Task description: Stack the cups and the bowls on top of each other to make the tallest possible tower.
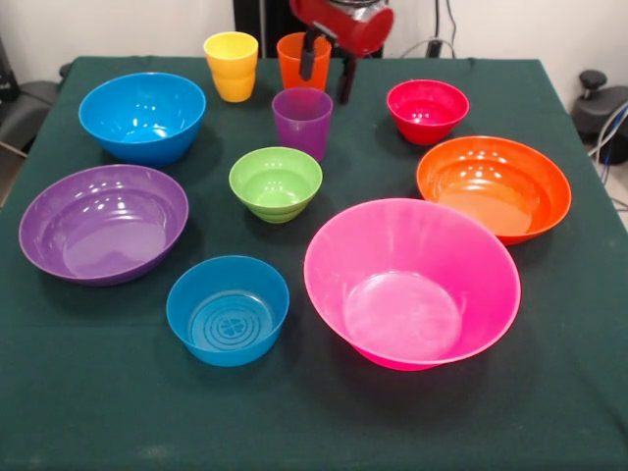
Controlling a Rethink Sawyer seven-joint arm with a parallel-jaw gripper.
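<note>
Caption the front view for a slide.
Open gripper hangs by the orange cup; cups and bowls stand unstacked on the table.

All stand upright and apart on the table. Along the far edge: yellow cup (232,65), orange cup (297,60), purple cup (302,121), small red bowl (427,110). The blue bowl (142,116) and purple bowl (103,222) line the left edge, the orange bowl (494,186) the right. Mid-table sits the green bowl (276,183); nearer the front edge, the small blue bowl (228,309) and large pink bowl (412,283).
</note>
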